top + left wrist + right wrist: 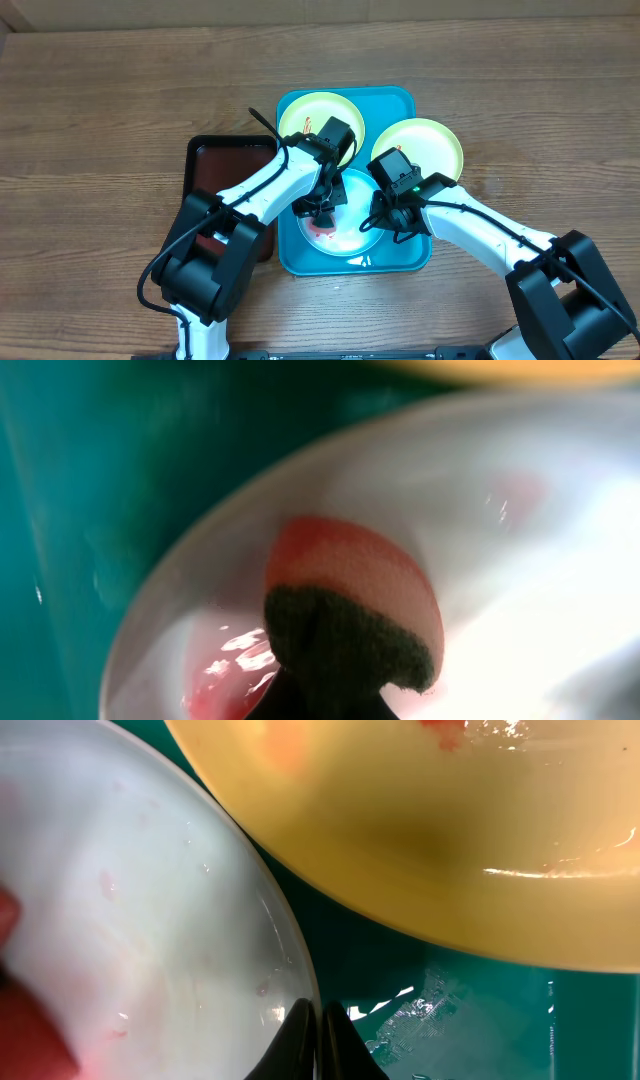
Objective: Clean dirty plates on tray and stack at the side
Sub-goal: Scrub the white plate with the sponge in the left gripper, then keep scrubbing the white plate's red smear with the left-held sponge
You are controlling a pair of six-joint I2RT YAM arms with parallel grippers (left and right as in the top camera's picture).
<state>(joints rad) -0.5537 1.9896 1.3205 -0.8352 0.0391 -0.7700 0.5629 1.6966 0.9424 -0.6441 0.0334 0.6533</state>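
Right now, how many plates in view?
3. One yellow-green plate at the tray's far-left corner; a second yellow-green plate overhanging its right rim; a pale plate mid-tray, partly hidden by the arms. One stacked beneath another wouldn't show.

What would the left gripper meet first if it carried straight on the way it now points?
The sponge it holds leads, so the left gripper would press that into the pale plate, by the red sauce smear; whether they already touch, I cannot tell.
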